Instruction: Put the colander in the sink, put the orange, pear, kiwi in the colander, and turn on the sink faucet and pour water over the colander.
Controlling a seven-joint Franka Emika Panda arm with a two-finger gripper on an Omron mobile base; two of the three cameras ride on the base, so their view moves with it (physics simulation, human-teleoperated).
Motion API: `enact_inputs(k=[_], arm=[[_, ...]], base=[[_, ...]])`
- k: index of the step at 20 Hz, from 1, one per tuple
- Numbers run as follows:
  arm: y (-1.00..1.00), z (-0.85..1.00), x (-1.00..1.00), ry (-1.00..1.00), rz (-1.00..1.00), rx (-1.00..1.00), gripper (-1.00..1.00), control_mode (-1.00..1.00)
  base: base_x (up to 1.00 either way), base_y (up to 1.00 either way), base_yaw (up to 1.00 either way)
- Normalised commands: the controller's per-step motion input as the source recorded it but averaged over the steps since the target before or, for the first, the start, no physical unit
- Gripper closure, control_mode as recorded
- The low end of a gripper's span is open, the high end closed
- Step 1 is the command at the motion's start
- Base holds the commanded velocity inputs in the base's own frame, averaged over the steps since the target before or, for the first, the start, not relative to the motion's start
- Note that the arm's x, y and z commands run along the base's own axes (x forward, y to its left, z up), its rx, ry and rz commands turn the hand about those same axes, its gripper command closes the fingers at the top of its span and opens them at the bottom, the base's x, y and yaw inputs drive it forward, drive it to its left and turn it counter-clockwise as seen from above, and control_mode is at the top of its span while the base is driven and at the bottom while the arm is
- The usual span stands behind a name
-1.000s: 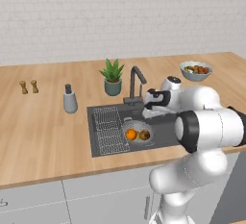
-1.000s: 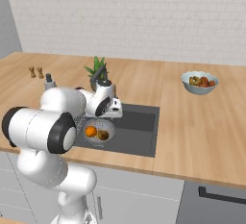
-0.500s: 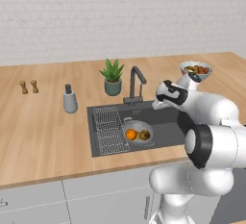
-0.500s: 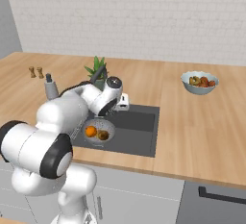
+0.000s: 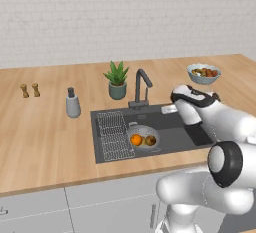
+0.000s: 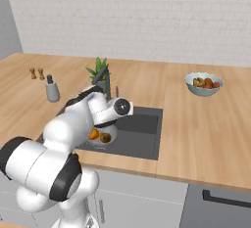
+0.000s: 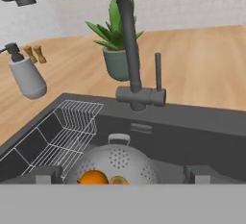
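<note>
The sink faucet (image 7: 137, 74) stands ahead of the fingers (image 7: 122, 174), its upright lever (image 7: 157, 72) just right of the stem; the fingers are spread wide, empty, over the colander (image 7: 117, 163).

Wooden bench (image 5: 45, 137) carried a recessed sink (image 5: 180, 137), potted plant (image 5: 117, 81), soap dispenser (image 5: 73, 103), two small shakers (image 5: 30, 90), pale blue fruit bowl (image 5: 203, 73)

White arm bent forward and low from the base, elbow raised, wrist level, tool (image 7: 120, 174) fingers spread wide apart, nothing between them
</note>
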Motion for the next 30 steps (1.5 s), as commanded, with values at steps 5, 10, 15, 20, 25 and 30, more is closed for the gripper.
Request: enact_inputs(k=[5, 10, 15, 20, 25, 30], arm=[[0.00, 0.00, 0.45, 0.00, 0.00, 0.10, -1.00, -1.00], [0.01, 0.00, 0.43, 0.00, 0.00, 0.04, -1.00, -1.00], [0.01, 0.00, 0.31, 0.00, 0.00, 0.02, -1.00, -1.00], [0.10, 0.00, 0.20, 0.00, 0.00, 0.00, -1.00, -1.00], [0.09, -0.17, 0.13, -0.05, 0.00, 0.00, -1.00, -1.00], [0.01, -0.22, 0.16, -0.11, 0.00, 0.00, -1.00, -1.00]], base=[[0.00, 0.00, 0.00], [0.00, 0.00, 0.00], [0.00, 0.00, 0.00], [0.00, 0.00, 0.00], [0.00, 0.00, 0.00], [0.00, 0.00, 0.00]])
